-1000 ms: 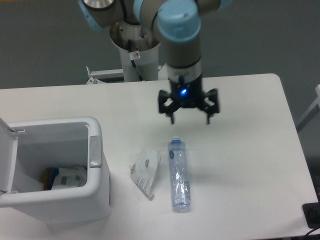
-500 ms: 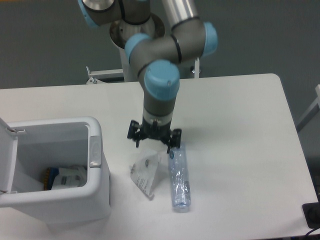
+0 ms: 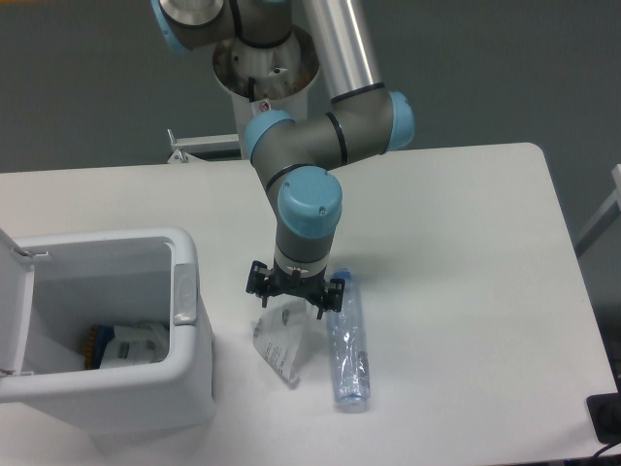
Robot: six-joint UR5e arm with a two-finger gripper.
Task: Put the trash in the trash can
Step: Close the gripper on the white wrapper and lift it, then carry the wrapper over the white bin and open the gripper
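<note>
The step in hand looks like the pick of the plastic wrapper (image 3: 282,340), which lies flat on the desk (image 3: 456,252) just at 3 o'clock of the trash can (image 3: 116,330) and just beside the crushed plastic bottle (image 3: 348,340), which sits at its 3 o'clock with the blue cap (image 3: 340,280) pointing toward 12. To do this well, the gripper (image 3: 295,293) should come straight down so that its fingers straddle the upper edge of the wrapper and nothing else; the finger nearest the bottle is already close to the cap, so a slight shift toward 9 o'clock would probably keep the bottle from being nudged or caught. A thin flat film is likely hard to pinch, so the tips should press right to the desk surface before closing. The fingers stand spread wide and hold nothing. The arm reaches down from its base at 12 o'clock, the forearm slanting to the elbow joint, the wrist pointing straight down, and the gripper low over the wrapper's top edge; whether the tips touch the film cannot be told. The can's lid (image 3: 12,311) is open at 9 o'clock, with some refuse already inside.
</note>
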